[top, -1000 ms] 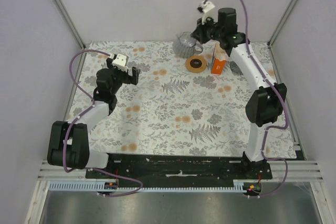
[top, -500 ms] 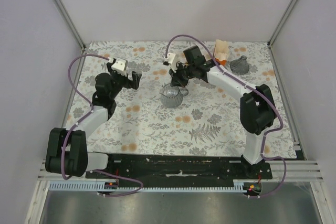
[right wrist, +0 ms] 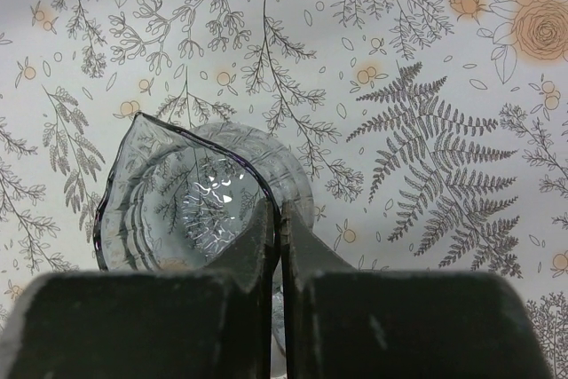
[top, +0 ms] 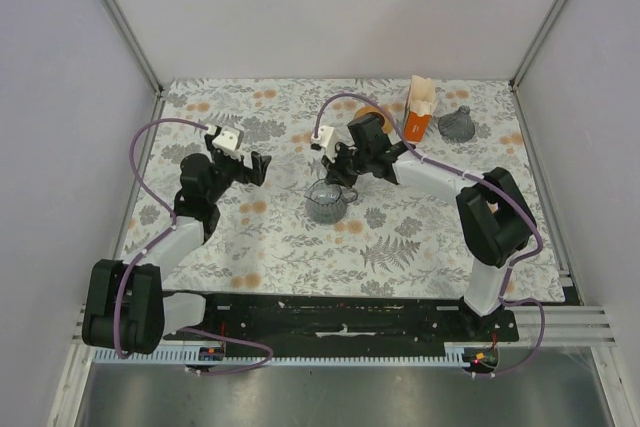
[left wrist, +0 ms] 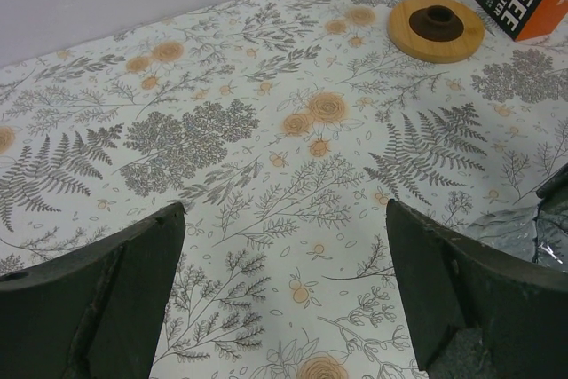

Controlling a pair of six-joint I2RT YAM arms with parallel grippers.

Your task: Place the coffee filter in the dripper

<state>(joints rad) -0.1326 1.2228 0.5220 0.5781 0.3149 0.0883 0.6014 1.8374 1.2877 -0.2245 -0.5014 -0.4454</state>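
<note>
Right gripper (right wrist: 277, 210): clenched on the rim of the glass jug (right wrist: 191, 210), one finger inside the wall and one outside, nearly meeting. Away from where they pinch, the rim's spout gives it a pointed, leaf-like outline. The jug is grey, see-through and ribbed, and the floral print shows through it. It sits mouth-up, mid-tabletop (top: 300, 247), directly in front of the right arm's wrist. I cannot tell whether its base touches the surface or hangs just above it.

Left gripper (left wrist: 284, 210): released, fingers spread wide, nothing between them but printed cloth. It hovers left of the jug and points toward it. A crinkled grey edge of the jug shows at the right border of the left wrist view.

Far side, right of centre: a tan round collar (left wrist: 436, 27) with a dark hub lies flat, apart from the jug. Just beside it stands an orange carton (top: 417, 122), with cream papers (top: 421, 92) sticking out of its top. Further right, near the corner, is a dark grey cone (top: 457, 125), wide end down.
</note>
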